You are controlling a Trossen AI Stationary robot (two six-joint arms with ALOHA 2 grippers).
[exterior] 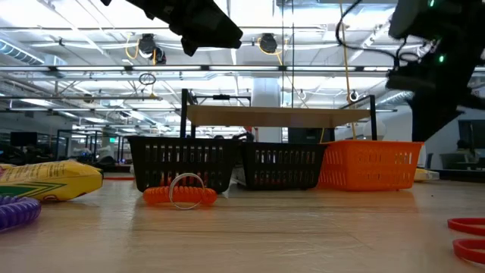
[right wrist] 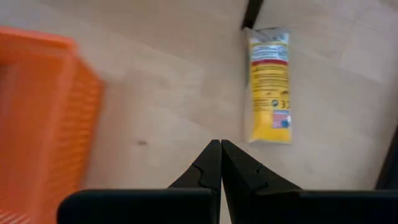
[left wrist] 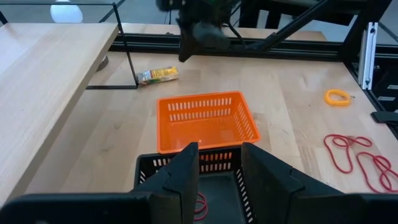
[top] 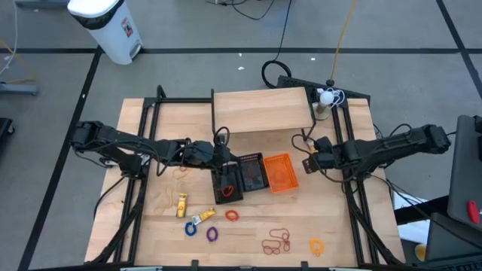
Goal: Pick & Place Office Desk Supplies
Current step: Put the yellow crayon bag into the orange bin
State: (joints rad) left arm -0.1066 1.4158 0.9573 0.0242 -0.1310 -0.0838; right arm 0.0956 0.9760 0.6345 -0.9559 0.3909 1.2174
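High view: the left gripper (top: pixel 226 175) is hovering over the black basket (top: pixel 230 183), fingers narrowly parted, apparently empty. Loose supplies (top: pixel 212 234) are lying on the counter (top: pixel 339 226) near its front edge.

Left wrist view: a red loop (left wrist: pixel 200 205) is lying inside the basket, so a drop appears done.

Right wrist view: the right gripper (right wrist: pixel 220 163) fingers are pressing together, empty, beside the orange basket (right wrist: pixel 43 112). The next pick calls for an open descent; room is ample.

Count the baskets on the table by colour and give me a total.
Black baskets: 2
Orange basket: 1
Total: 3
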